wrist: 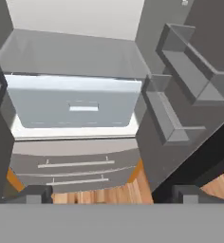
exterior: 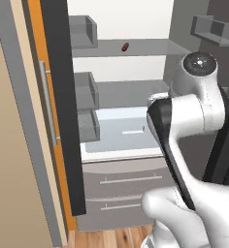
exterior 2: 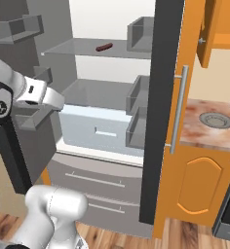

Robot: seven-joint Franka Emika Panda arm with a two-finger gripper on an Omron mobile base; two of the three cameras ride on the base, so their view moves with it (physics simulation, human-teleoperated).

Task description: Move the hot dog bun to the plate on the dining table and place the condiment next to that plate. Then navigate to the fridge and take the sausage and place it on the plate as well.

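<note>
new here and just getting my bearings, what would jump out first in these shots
The fridge stands wide open straight ahead, showing pale grey shelves, a pale drawer in the middle and two steel drawers below. A lone dark red-brown sausage lies on the upper shelf, the only food in sight. The white arm rises in front of the fridge, and its gripper is open and empty, facing the drawers.

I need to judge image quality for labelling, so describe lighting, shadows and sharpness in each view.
Left base view: even flat light, bright white fridge back, sausage small but distinct, edges slightly soft. Right base view: same flat light, no glare, faint shading under the shelves. Hand view: softer and blurrier, no hard shadows, pale drawer brightest.
</note>
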